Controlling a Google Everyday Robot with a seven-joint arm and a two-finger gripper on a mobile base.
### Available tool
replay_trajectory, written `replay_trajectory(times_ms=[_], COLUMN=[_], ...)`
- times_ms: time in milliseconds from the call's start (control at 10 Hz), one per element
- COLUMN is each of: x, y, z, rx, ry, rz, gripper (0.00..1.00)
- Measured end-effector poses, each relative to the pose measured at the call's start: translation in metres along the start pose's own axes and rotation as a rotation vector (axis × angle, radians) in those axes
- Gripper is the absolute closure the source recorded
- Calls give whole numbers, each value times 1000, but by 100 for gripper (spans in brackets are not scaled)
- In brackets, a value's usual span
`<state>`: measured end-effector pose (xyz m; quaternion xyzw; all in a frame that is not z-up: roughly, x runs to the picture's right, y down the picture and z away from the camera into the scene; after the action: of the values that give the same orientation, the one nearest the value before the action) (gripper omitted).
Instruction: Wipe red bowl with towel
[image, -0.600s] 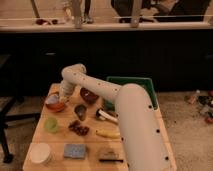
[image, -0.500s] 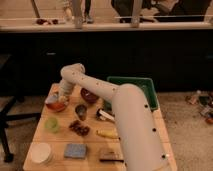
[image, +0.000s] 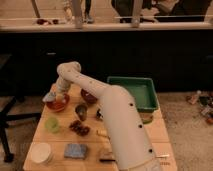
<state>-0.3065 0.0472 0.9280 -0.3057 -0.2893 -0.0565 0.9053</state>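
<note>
The red bowl (image: 58, 104) sits at the far left of the wooden table (image: 155, 131). My white arm reaches across the table to it. My gripper (image: 54, 96) is right over the bowl's back rim and holds a pale grey-blue towel (image: 50, 97) pressed against the bowl. The towel hides the fingertips.
A green bin (image: 134, 93) stands at the back right. A second dark red bowl (image: 89, 96), a dark cup (image: 81, 111), a green cup (image: 52, 124), dark grapes (image: 79, 128), a white bowl (image: 40, 152) and a blue sponge (image: 75, 150) lie around. A chair (image: 6, 122) stands left of the table.
The gripper with the towel has shifted slightly over the red bowl; the arm's pose is nearly the same.
</note>
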Motion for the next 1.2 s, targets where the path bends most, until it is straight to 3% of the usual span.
replay_trajectory(times_ms=[400, 800, 1200], x=[-7, 3, 18], y=[24, 41, 23], z=[9, 0, 0], rx=[-35, -42, -44], ry=[-36, -35, -10], rz=[-4, 20, 38], gripper=[100, 100, 100])
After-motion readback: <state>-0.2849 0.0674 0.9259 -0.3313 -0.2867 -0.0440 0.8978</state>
